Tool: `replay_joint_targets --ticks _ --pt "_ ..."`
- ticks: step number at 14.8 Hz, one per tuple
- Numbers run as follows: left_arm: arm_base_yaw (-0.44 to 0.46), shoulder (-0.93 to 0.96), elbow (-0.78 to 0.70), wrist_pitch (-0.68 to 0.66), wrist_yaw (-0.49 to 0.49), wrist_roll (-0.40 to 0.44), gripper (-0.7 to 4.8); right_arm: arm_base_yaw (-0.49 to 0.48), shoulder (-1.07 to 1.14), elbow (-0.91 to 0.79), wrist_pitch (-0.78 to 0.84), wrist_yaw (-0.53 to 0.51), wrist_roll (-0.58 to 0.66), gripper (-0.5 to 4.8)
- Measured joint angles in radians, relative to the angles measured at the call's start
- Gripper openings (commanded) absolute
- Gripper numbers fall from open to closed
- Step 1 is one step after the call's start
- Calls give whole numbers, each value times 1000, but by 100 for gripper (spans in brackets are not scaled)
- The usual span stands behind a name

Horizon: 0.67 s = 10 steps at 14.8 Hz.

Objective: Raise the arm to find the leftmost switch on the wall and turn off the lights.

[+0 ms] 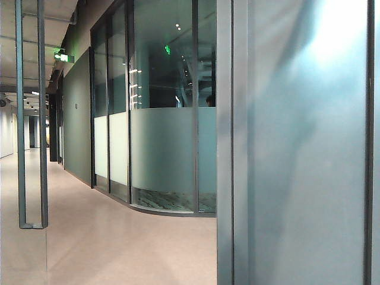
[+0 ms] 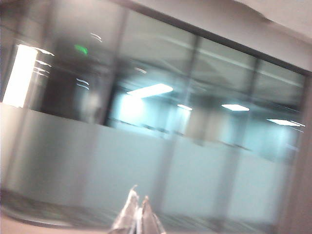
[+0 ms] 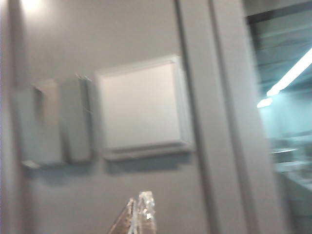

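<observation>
A grey wall (image 3: 146, 29) fills the right wrist view. On it is a switch panel (image 3: 53, 124) of narrow grey rockers side by side, next to a larger blank square plate (image 3: 141, 107). The picture is blurred, so I cannot tell how the rockers are set. My right gripper (image 3: 139, 197) is shut and empty, a short way off the wall, below the square plate. My left gripper (image 2: 139, 194) is also shut and empty, pointing at a frosted glass partition (image 2: 146, 161). Ceiling lights (image 2: 148, 90) glow behind the glass. Neither gripper shows in the exterior view.
A dark vertical door frame (image 3: 214, 122) runs beside the square plate. The exterior view shows a corridor with a beige floor (image 1: 119, 237), curved glass office walls (image 1: 163, 148), a broad grey pillar (image 1: 297, 148) close at the right and a metal door handle (image 1: 32, 119) at the left.
</observation>
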Motion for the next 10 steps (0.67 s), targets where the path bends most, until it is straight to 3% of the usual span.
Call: replay_joint_targets --ticks 2,4,7,10 --pt "-74 6 12 14 130 -69 -5 0 21 35 1 -56 70 -1" --pt "-253 6 23 65 207 -134 -5 26 44 66 2 -125 136 -1" --pt "-463 28 93 80 179 -140 -5 139 65 73 4 -138 149 -1" --pt "-509 53 166 4 142 -127 -5 224 84 73 4 -135 149 -1"
